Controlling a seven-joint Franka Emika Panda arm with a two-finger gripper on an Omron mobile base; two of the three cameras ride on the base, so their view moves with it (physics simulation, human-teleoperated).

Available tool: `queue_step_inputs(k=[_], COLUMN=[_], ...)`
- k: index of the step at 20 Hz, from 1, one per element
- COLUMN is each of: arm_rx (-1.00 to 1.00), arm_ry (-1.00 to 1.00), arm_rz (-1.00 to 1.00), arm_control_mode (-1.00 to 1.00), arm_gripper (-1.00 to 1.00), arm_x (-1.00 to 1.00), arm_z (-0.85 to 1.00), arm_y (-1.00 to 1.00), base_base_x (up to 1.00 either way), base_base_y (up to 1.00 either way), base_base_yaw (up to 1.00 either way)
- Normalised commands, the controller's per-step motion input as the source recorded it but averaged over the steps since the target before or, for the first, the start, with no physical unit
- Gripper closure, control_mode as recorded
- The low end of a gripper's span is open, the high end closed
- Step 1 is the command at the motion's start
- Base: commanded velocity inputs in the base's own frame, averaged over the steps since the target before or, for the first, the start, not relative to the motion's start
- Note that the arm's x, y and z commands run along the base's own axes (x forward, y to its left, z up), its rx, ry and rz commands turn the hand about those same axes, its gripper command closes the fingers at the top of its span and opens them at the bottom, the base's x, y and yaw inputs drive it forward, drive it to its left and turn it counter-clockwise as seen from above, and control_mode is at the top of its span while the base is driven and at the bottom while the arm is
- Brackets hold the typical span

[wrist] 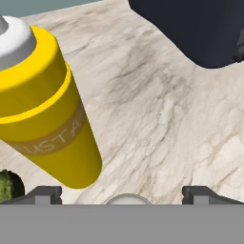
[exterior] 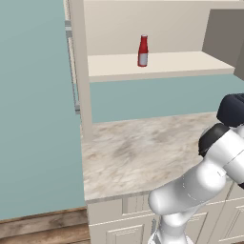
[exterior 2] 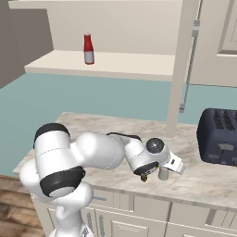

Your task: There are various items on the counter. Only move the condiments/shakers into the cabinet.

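A: What is the room like?

B: The counter (exterior: 138, 152) is a marbled beige-grey stone top over off-white panelled doors. Behind it is a blue-green wall. Above it hangs the cabinet (exterior: 157, 64) with a plain cream shelf and a tall post at its side.

A: Where are the things?

B: The small red bottle (exterior: 142, 50) stands upright on the cabinet shelf. The yellow squeeze bottle (wrist: 45, 109) stands on the counter, very near the hand camera. The grey shaker (exterior 2: 163, 173) sits on the counter right at the hand. A dark toaster (exterior 2: 217, 136) stands at the right end of the counter.

A: And the gripper?

B: The gripper (wrist: 122, 193) is low over the counter. Its two tips stand wide apart, with the shaker's round top between them.

A: What is hard to see?

B: The yellow bottle's nozzle is cut off at the edge. Just a sliver of the green vegetable (wrist: 8, 187) shows in the corner. The arm hides most of the shaker. The toaster is cut off too.
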Motion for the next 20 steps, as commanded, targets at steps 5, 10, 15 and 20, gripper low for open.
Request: queue_step_inputs(k=[5,10,15,20], arm_rx=[0.00,0.00,0.00,0.00], arm_ry=[-0.01,-0.01,-0.11,-0.06], arm_rz=[0.00,0.00,-0.02,-0.03], arm_control_mode=[-1.00,-1.00,-1.00,-1.00], arm_gripper=[1.00,1.00,1.00,1.00], arm_x=[0.00,-0.02,-0.38,-0.41], arm_z=[0.00,0.02,0.79,1.00], arm_y=[-0.06,0.00,0.00,0.19], base_base_x=[0.00,0.00,0.00,0.00], base_base_y=[0.00,0.00,0.00,0.00], base_base_yaw=[0.00,0.00,0.00,0.00])
